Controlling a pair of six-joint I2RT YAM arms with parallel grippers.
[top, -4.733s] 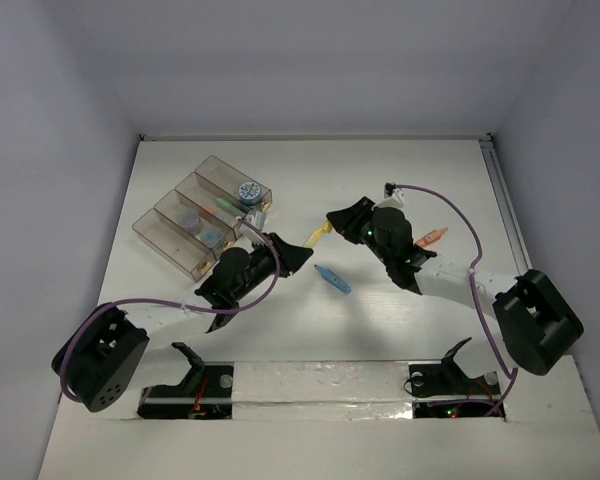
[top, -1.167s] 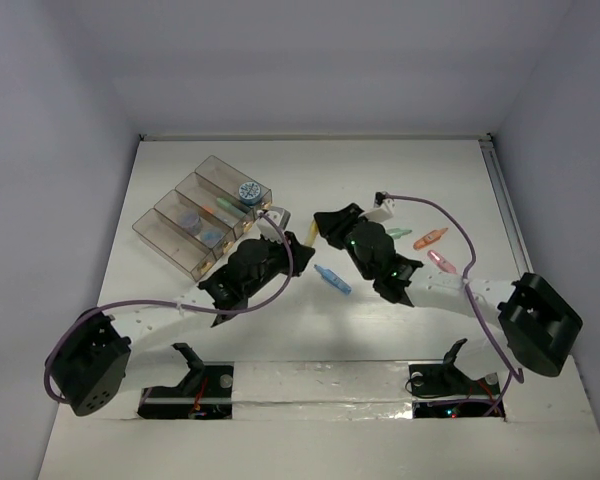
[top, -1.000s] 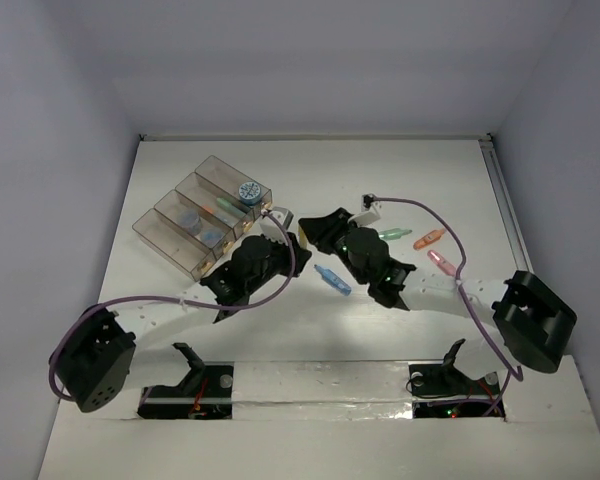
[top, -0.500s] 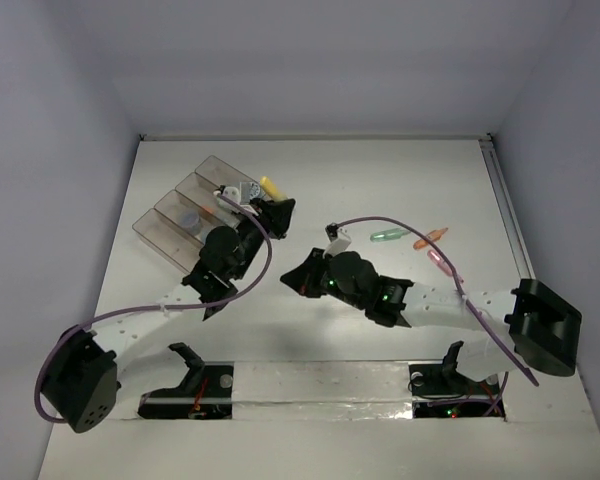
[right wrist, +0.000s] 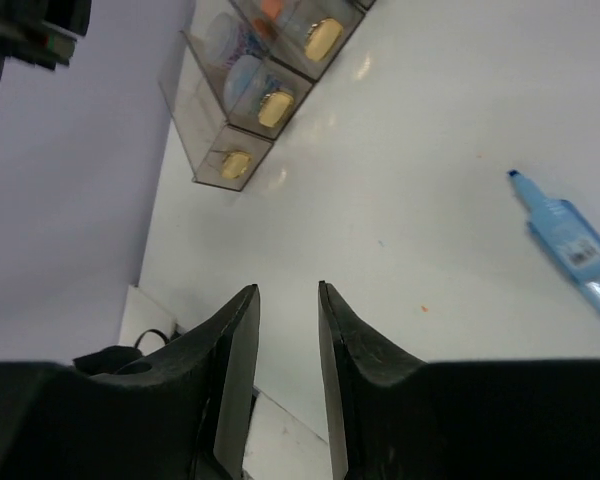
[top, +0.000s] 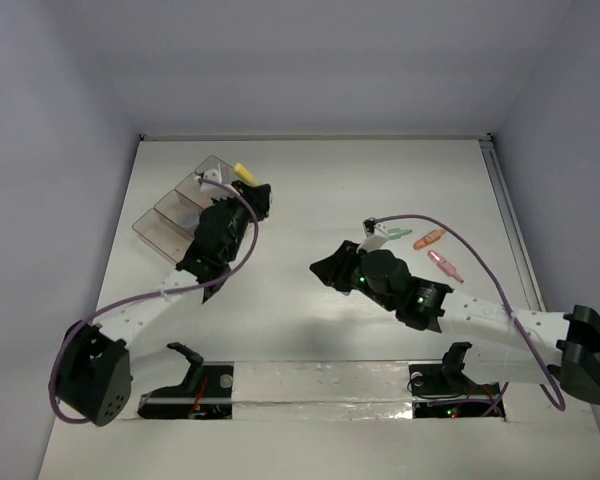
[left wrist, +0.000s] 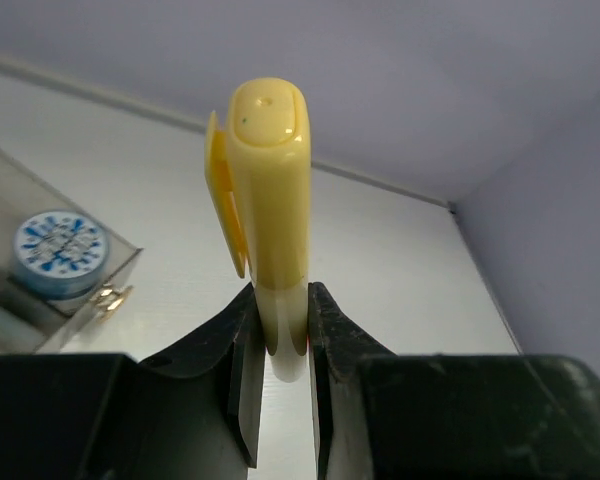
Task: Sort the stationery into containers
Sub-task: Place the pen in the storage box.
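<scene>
We are pinching the yellow pen (left wrist: 270,200) in the left end effector (left wrist: 280,320) near the far end of the containers (top: 165,222), aiming to level it lengthwise over one compartment before releasing, while the right end effector (right wrist: 285,300) is hovering empty, narrowly parted.

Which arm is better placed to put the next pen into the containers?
Left: its claw holds the yellow pen beside the containers. The right claw is open and empty, near the blue pen.
</scene>
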